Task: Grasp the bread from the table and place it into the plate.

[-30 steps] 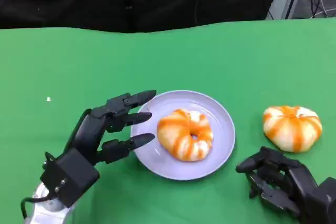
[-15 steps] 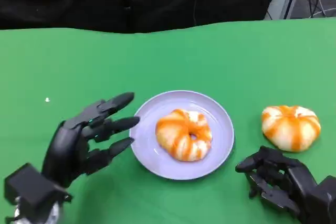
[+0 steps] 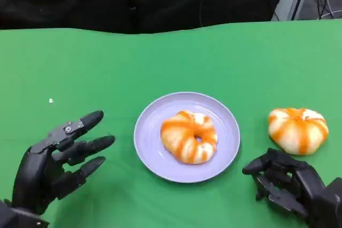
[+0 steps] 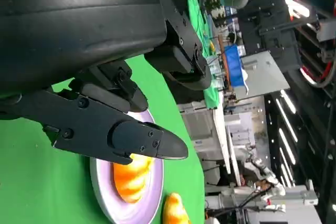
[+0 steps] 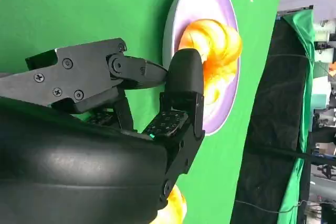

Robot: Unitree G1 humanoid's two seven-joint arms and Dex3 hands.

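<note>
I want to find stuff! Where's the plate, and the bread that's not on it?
plate (image 3: 152, 137), head view, bare left part of its purple surface.
bread on the table (image 3: 297, 130), head view, middle of its top.

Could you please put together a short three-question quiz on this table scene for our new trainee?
1. True or false: the plate holds one bread.
2. Multiple choice: where does the second bread lie? A) on the plate; B) on the green table, on the robot's right of the plate; C) in the left hand.
3. Fill in the blank: the right hand rests with its fingers curled, holding ____.

Key
1. True. A striped orange and white bread sits on the purple plate.
2. B. It lies on the cloth, just beyond the right hand.
3. Nothing. The left hand is also empty, with its fingers spread, beside the plate.
</note>
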